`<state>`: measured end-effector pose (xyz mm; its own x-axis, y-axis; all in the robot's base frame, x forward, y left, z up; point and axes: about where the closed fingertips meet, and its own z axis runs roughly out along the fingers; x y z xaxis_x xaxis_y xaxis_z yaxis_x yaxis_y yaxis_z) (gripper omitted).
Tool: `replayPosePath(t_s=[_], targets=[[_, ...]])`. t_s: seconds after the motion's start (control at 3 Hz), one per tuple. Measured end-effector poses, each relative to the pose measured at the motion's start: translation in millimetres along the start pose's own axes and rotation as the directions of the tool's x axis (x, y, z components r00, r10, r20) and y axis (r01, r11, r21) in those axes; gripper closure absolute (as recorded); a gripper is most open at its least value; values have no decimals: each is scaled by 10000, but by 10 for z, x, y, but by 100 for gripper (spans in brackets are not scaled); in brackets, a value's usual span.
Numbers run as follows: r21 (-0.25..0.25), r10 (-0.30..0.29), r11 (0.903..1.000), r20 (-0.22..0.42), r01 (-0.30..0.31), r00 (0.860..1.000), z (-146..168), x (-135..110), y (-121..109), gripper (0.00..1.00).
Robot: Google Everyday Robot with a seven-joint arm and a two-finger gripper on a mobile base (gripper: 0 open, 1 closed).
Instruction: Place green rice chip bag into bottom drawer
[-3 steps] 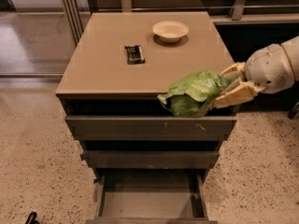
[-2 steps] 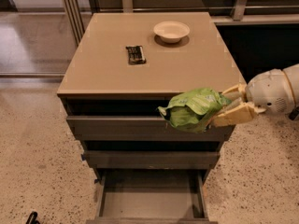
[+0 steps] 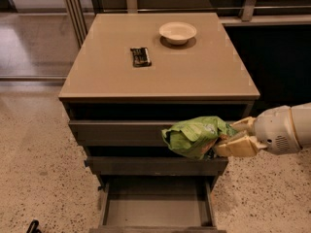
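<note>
The step in hand is the carrying of the bag to the drawer. The claw [image 3: 227, 136] is closed on the green bag [image 3: 194, 136] and grips it at its right end, one finger above and one below. The bag hangs in the air in front of the upper drawer front [image 3: 116, 132], on the right side, and does not rest on anything. The bottom drawer [image 3: 155, 211] is pulled open below it, and its grey inside shows nothing in it.

In my judgement, the next move calls for bringing the bag lower, past the middle drawer front [image 3: 146, 165], and a little to the left, so that it is over the open tray before the claw lets go. The bag is wide and crumpled, so it may catch on the drawer's edge.

The arm [image 3: 284, 129] comes in from the right, nearly level, with the claw pointing left. On the bench [image 3: 160, 76] a white bowl [image 3: 178, 32] and a black packet [image 3: 141, 56] lie well apart from the claw.
</note>
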<state>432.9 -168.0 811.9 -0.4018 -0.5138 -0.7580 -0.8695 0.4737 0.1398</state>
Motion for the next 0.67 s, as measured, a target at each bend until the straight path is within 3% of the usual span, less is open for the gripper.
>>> replayPosePath(t_s=[0.67], targets=[[274, 173, 9995, -50, -172, 9998, 59, 56, -17, 100]])
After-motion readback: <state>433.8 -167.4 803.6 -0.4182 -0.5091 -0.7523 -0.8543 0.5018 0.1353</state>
